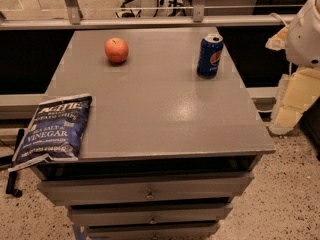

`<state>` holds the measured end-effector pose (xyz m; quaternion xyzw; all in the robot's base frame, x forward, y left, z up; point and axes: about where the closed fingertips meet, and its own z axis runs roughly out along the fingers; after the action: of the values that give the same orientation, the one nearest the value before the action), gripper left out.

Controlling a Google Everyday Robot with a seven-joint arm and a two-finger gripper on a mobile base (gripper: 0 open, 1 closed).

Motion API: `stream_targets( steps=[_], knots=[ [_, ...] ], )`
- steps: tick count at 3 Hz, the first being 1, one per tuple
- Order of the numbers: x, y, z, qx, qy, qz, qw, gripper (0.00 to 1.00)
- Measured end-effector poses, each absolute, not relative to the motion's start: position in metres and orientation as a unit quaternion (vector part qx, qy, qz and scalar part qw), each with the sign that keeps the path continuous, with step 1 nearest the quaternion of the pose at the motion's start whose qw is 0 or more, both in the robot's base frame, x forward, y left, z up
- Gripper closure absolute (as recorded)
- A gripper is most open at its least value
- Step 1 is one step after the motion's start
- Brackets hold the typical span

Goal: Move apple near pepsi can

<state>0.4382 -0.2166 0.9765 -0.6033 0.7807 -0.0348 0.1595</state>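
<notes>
At the left front corner of the grey surface (150,104) lay a flat blue chip bag (52,129), its near end hanging slightly past the edge. Farther back and a little to its right sat the apple (116,50), orange-red, stem dimple up, resting alone on the surface toward the far left. Across an open stretch of the top, the pepsi can (209,56) stood upright near the far right edge, well apart from the apple, its logo turned to the right.

Beyond the right edge of the surface, off the top altogether, hung the robot's arm with the pale yellowish tool (292,104) below a white rounded housing. The tool was apart. The apple lay well apart from the tool, with the can between them. Drawers (145,189) fronted the cabinet below.
</notes>
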Motion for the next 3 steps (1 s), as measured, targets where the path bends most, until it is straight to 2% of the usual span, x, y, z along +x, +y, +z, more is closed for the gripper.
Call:
stream_targets(
  steps=[2, 3],
  knots=[
    [0.447, -0.202, 0.976, -0.611, 0.770, -0.018, 0.185, 0.00],
    [0.483, -0.131, 0.966, -0.632, 0.730, 0.048, 0.257, 0.00]
  ],
)
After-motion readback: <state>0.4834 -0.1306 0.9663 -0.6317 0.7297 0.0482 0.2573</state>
